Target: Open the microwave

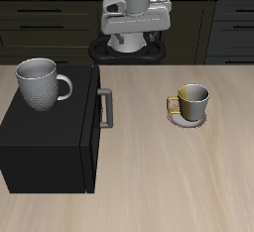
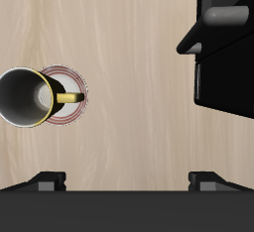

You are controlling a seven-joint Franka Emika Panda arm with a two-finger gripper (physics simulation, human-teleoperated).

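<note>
The microwave [image 1: 50, 132] sits on the worktop [image 1: 169, 186] at the left, door shut, its grey bar handle [image 1: 104, 108] running front to back. The claw [image 1: 136, 23] hangs empty and wide farther back, above and well apart from the handle.

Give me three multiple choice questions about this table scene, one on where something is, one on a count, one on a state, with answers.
1. Where does the grey mug stand?
A. on the microwave
B. on a plate
C. on the floor

2. How many mugs are in view?
A. one
B. two
C. four

3. What is the microwave door's state?
A. wide open
B. removed
C. closed

Answers: 1 A, the grey mug sits on the black box's top. 2 B, the grey mug plus the yellow mug on a small plate. 3 C, the door lies flush, its bar handle against the front, and the gripper hangs far off.
</note>
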